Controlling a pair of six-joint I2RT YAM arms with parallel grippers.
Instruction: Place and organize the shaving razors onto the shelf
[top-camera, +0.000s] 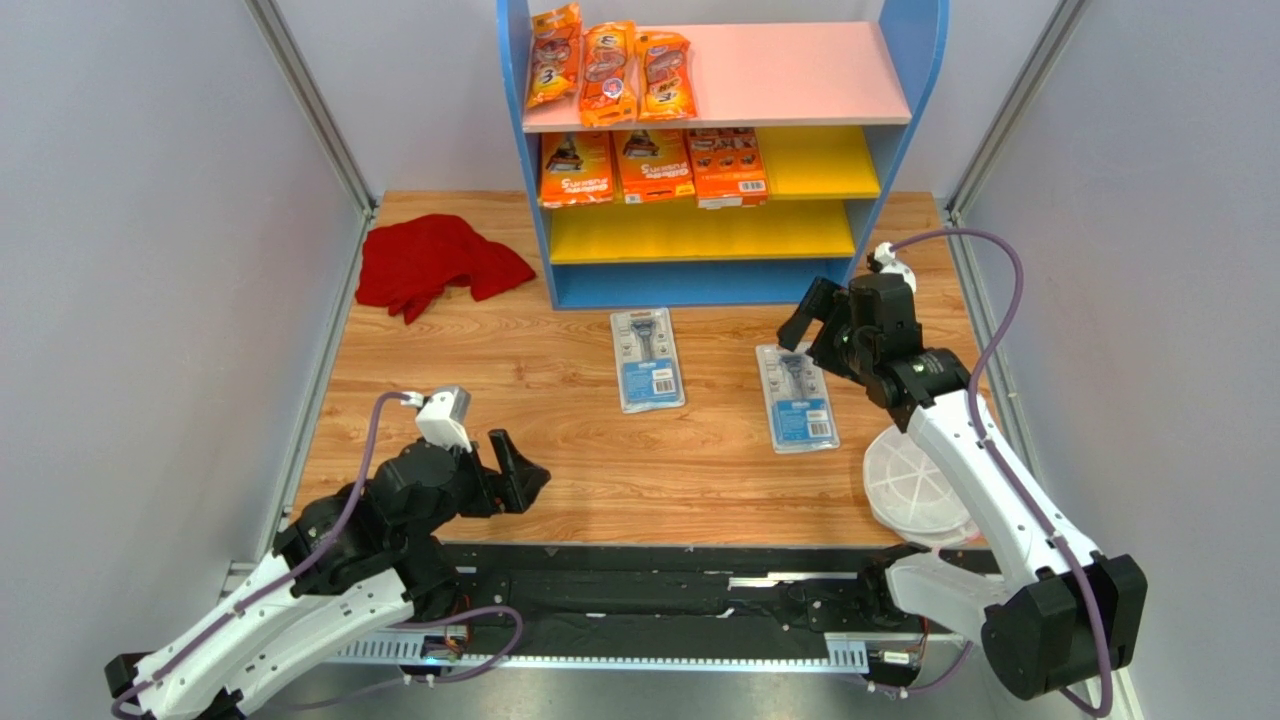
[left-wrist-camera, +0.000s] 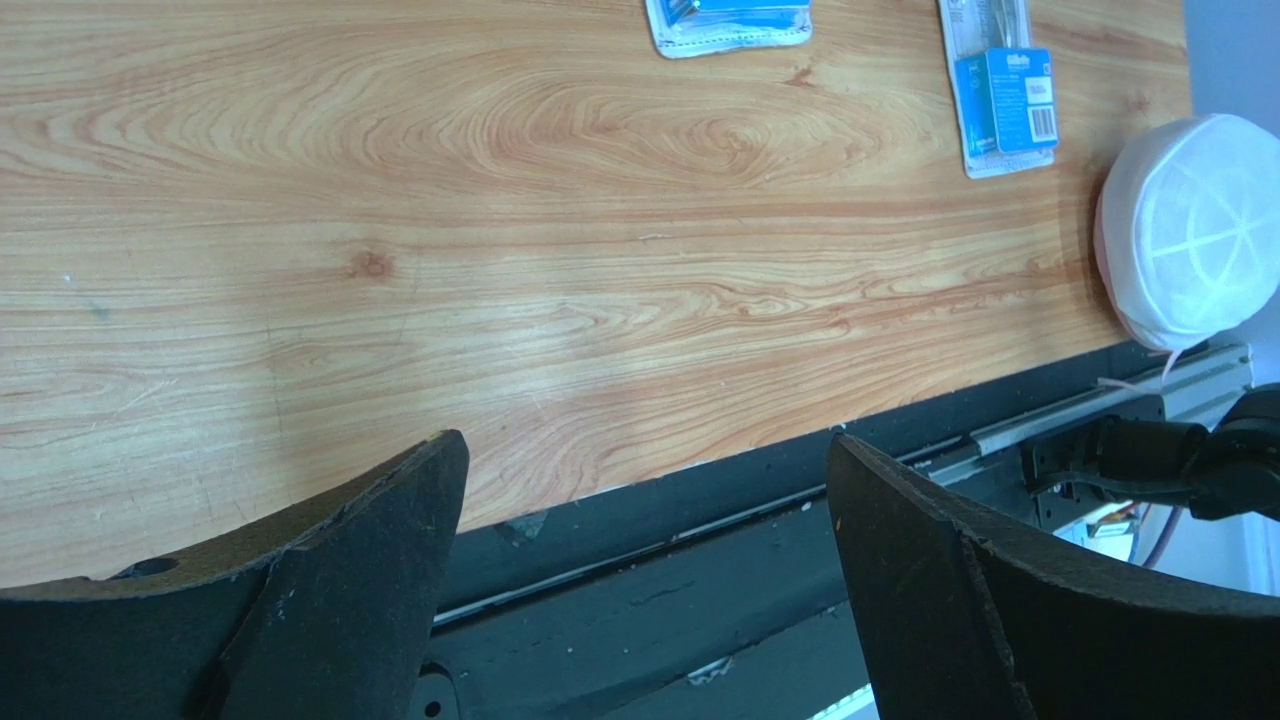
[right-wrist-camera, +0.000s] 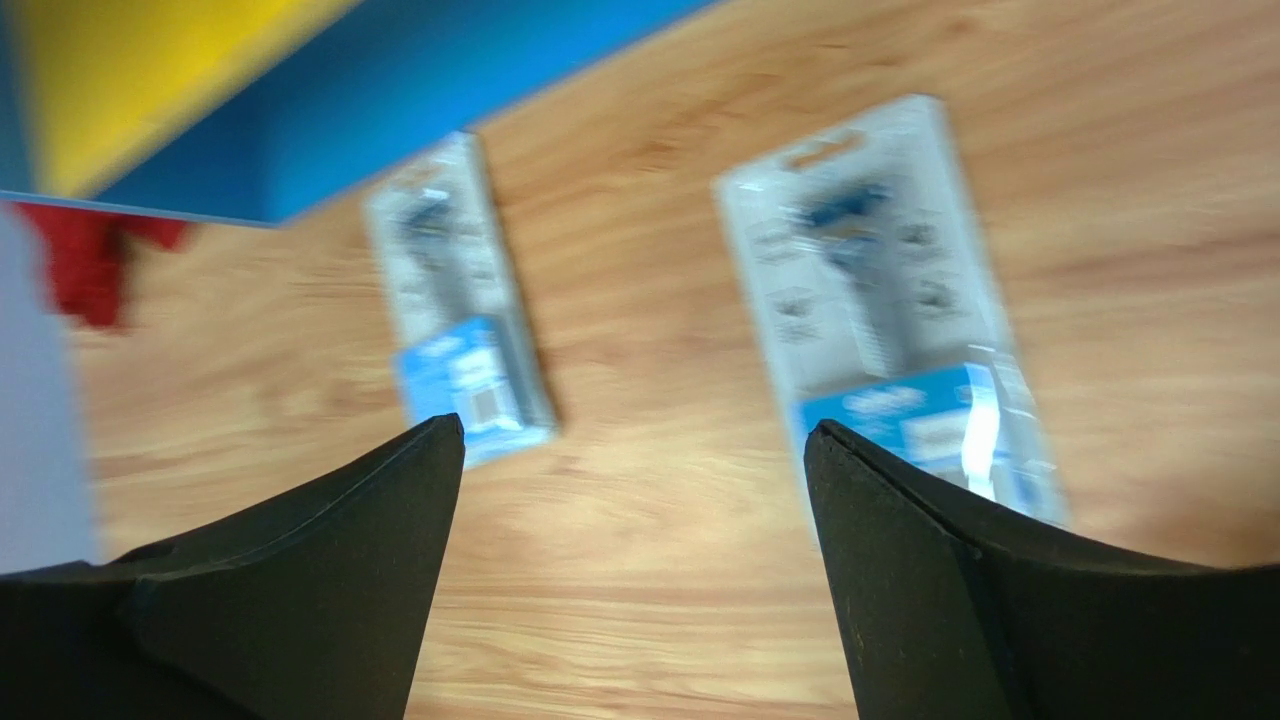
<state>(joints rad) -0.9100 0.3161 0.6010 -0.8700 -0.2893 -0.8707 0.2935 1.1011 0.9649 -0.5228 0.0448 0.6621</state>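
Razor card sits just below the spread, empty right jaws: centre over it, pinch its long edges; left jaws spread too.

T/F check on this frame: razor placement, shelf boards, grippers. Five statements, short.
1. Two blister cards lie on the table. True.
2. The right gripper holds a card. False: it is open and empty, above the table.
3. Three orange bags sit on the pink top board. True.
4. The orange boxes stand on the lower yellow board. False: they are on the upper yellow board.
5. The left gripper is open. True.
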